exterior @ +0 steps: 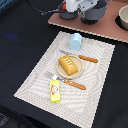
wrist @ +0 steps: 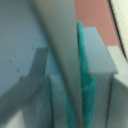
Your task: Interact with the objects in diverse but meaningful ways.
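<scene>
In the exterior view we saw a pale woven placemat lying at a slant on a dark counter. Near the mat's far edge a pale blue carton stood upright. At the middle of the mat a round tan plate carried an orange-yellow bread loaf, which lay flat and covered most of the plate. A yellow butter block lay on the mat nearer the camera, just beside a wooden-handled fork whose head pointed toward the exterior view's left. A wooden-handled knife lay on the far side of the plate, between the plate and the carton.

Beyond the mat a reddish-brown board ran along the back, and the rim of a cream-coloured bowl showed at its end on the exterior view's right. The robot arm hung over that board, well apart from everything on the mat.

In the wrist view we made out one teal-padded finger beside a pale grey surface and a patch of the reddish-brown board, all badly blurred. The fingers were shut, with at most something very thin between them.
</scene>
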